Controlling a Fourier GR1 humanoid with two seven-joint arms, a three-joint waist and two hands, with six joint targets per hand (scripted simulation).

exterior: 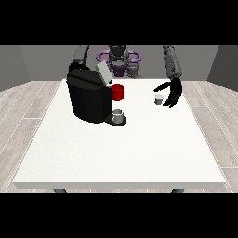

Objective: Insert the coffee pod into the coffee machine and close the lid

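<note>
Room: grey walls behind, pale plank floor on all sides of a large white table [116, 158] whose near half is bare.

Hand at the view's left: hidden behind the coffee machine; only the upper arm shows above it, so its fingers cannot be told.

Coffee machine [88, 98]: a black block on the table's left-centre part, looking heavy and stiff, unlikely to slide under a light touch.

Lid [103, 72]: grey flap, tilted up and open at the machine's top; judged to close by pressing its raised end down and forward.

Red part [117, 92]: sits at the machine's front, just under the lid; probably the pod holder.

Cup [118, 115]: small grey cup on the machine's base, below the red part.

Coffee pod [159, 98]: small pale cup-shaped piece standing on the table, well right of the machine. Judged light, stiff and smooth, easy to tip or squeeze out sideways; best pinched across its sides from above.

Hand at the view's right [173, 92]: just beside the pod, fingers spread and relaxed around it, holding nothing yet.

Open room: bare table between pod and machine gives a free path leftward.

Edges: the table's right edge lies near that hand, so a nudged pod could roll off there.
</note>
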